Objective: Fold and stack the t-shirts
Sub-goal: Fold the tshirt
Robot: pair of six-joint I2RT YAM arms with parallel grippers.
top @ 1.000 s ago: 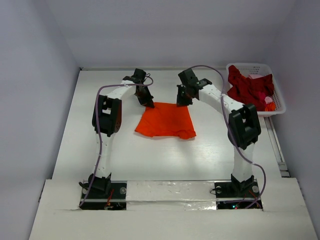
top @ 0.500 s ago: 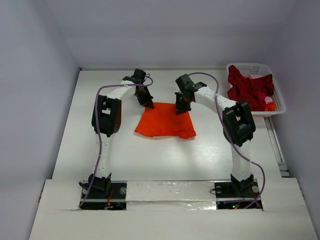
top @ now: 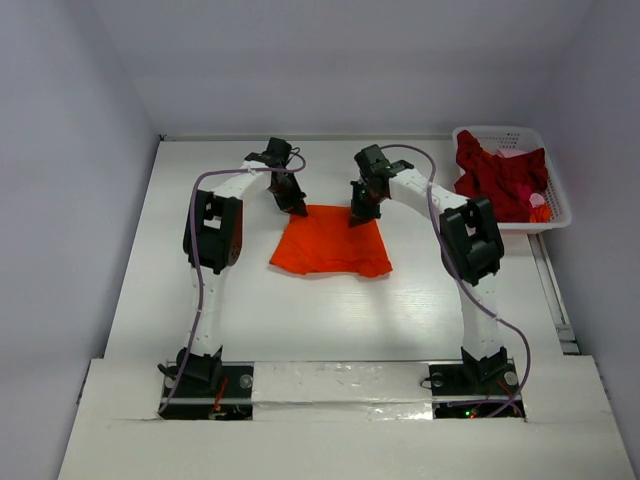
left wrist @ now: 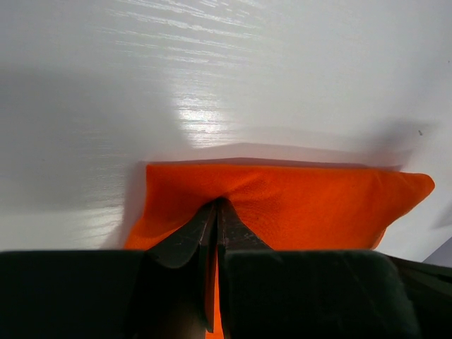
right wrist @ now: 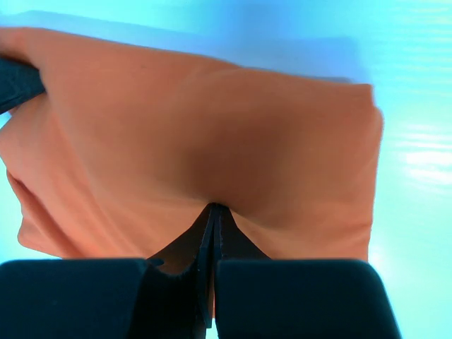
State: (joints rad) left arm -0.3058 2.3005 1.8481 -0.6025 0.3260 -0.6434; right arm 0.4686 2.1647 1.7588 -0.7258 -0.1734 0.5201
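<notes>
While pinching orange t-shirt (top: 330, 245) (far edge) | left claw (top: 298, 209), right claw (top: 357, 218) closed

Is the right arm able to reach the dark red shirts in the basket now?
Probably not yet: the right fingers are shut above the orange shirt. The path to the dark red shirts looks free.

Folded t-shirt (top: 330, 245) on table (top: 300, 320) centre, crumpled t-shirts (top: 495, 178) in basket (top: 498, 131) at far right
</notes>
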